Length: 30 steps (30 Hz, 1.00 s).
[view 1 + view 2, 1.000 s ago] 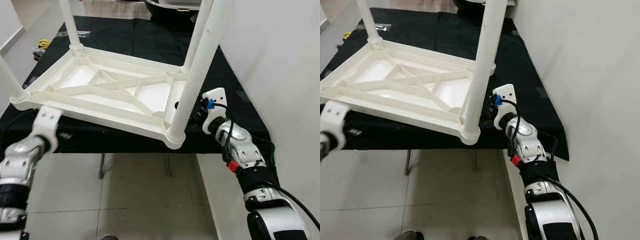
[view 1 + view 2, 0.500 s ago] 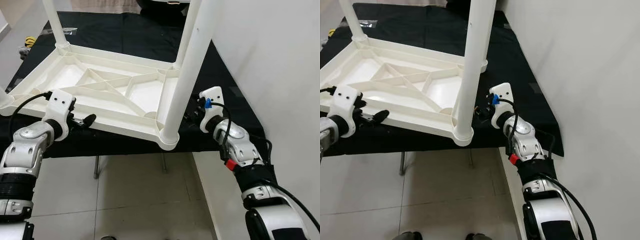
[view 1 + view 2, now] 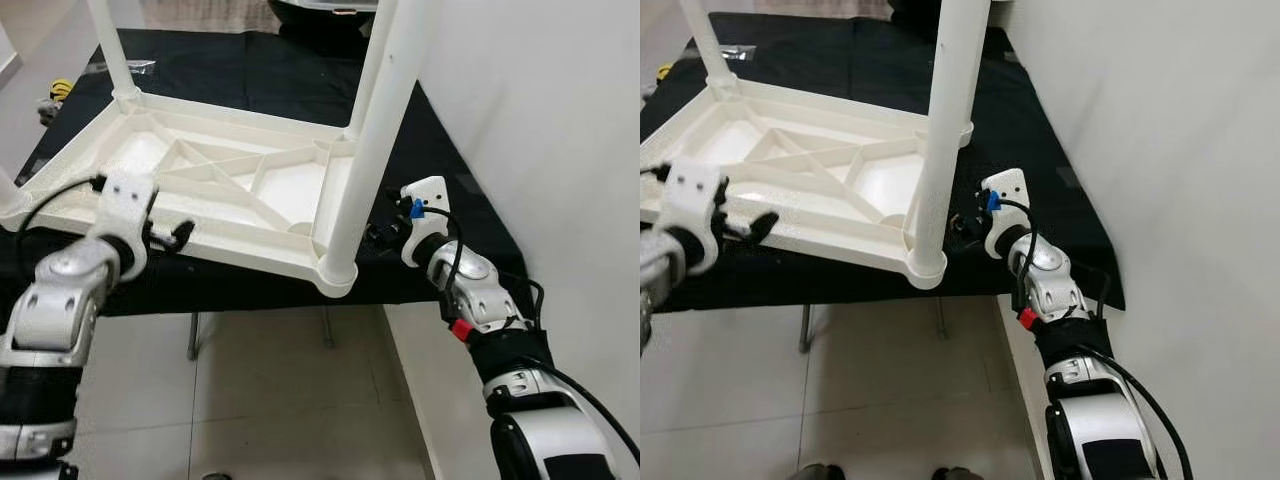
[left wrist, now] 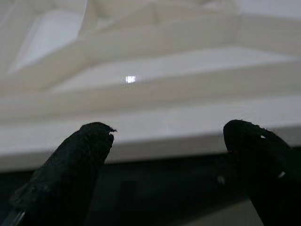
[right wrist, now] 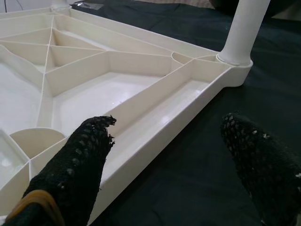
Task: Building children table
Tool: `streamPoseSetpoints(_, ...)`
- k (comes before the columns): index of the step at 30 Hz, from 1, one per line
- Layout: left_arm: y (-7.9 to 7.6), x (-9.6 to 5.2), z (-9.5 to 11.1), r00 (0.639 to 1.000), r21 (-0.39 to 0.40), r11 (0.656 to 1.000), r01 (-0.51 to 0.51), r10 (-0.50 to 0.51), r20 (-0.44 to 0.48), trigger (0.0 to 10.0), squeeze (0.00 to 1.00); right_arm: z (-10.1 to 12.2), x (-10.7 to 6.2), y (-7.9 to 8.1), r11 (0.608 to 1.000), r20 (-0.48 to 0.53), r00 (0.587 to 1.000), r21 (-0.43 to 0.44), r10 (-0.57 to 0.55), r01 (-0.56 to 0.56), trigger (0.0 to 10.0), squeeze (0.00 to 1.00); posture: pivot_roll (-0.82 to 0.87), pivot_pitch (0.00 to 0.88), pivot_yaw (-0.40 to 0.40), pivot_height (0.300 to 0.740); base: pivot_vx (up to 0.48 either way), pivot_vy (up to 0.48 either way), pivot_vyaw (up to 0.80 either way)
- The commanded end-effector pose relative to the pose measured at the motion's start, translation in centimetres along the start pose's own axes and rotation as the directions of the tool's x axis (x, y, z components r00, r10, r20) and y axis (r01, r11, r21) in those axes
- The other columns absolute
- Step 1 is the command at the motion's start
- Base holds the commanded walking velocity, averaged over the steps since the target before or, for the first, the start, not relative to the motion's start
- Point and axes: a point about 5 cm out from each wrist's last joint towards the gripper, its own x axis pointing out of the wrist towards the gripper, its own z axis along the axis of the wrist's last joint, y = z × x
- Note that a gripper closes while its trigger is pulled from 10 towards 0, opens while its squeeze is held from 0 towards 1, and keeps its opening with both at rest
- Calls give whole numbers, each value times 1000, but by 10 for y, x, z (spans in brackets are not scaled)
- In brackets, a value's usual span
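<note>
upturned table [image 3: 240,185], legs (tops cropped)

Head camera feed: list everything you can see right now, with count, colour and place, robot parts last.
children's table: 1, white plastic, upside down on the black work surface, ribbed underside up.
table legs: 4, white, standing up from its corners.
work surface: 1, black cloth-covered, under the white table.
yellow and black object: 1, far left on the floor, too small to identify.
wall: white, along the right.
floor: pale tiles.
left claw: open, at the tabletop's near edge.
right claw: open, at the right edge by the near leg.
</note>
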Motion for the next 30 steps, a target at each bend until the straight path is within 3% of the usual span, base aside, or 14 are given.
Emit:
streamPoseSetpoints(1, 2, -3, 0, 1000, -3, 1000, -17, 17, -6, 10000, 0, 0, 0, -2, 1000, 3, 1000, -4, -8, 8, 10000, 0, 97, 139, -114, 740, 0, 0, 0)
streamPoseSetpoints(13, 5, -13, -21, 994, -12, 999, -50, 48, -95, 10000, 0, 0, 1, 0, 1000, 3, 1000, -6, -3, 3, 10000, 0, 103, 140, -120, 740, 0, 0, 0)
streamPoseSetpoints(16, 20, -9, -38, 981, 1, 996, -92, 91, -170, 10000, 0, 6, 2, 0, 1000, 22, 1000, -7, 3, -3, 10000, 0, 90, 143, -116, 740, 0, 0, 0)
streamPoseSetpoints(20, 35, -2, -46, 967, 36, 990, -139, 143, -209, 10000, 0, 12, 2, -2, 1000, 40, 999, -20, 6, -5, 10000, 0, 86, 145, -117, 740, 0, 0, 0)
streamPoseSetpoints(30, 45, 4, -43, 970, 21, 986, -165, 166, -180, 10000, 0, 26, 3, -1, 999, 88, 996, -29, 32, -30, 10000, 0, 71, 157, -115, 740, 0, 0, 0)
